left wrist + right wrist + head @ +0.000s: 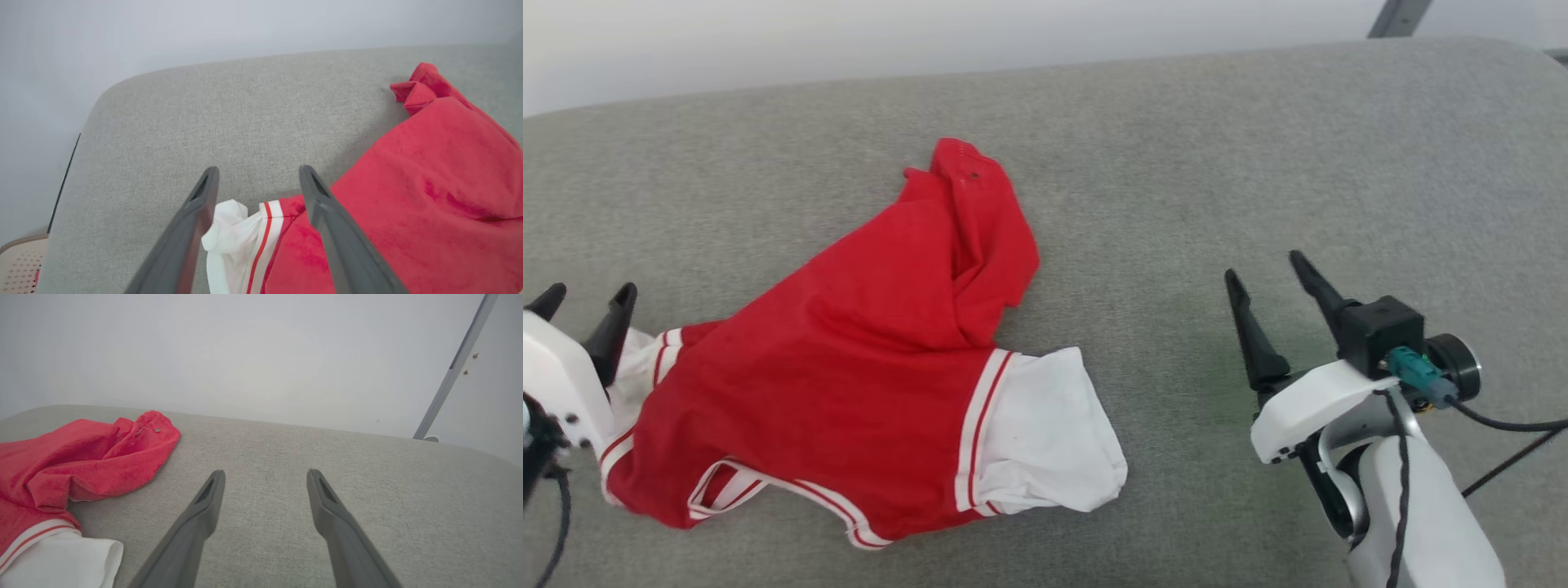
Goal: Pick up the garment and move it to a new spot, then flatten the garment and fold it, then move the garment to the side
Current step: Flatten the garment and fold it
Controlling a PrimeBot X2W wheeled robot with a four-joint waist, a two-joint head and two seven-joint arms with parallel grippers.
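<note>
Garment [849, 359] lies rumpled left of centre on the grey cushion [1176, 163], looks light, limp and grippy, best pinched at a white sleeve end; left gripper [588, 292] wide astride cushion's-left sleeve, right gripper [1262, 265] wide, empty, cushion's right.

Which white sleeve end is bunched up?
The garment's sleeve end at the left tool, crumpled. The other sleeve end, nearer the right tool, lies spread out flat.
</note>
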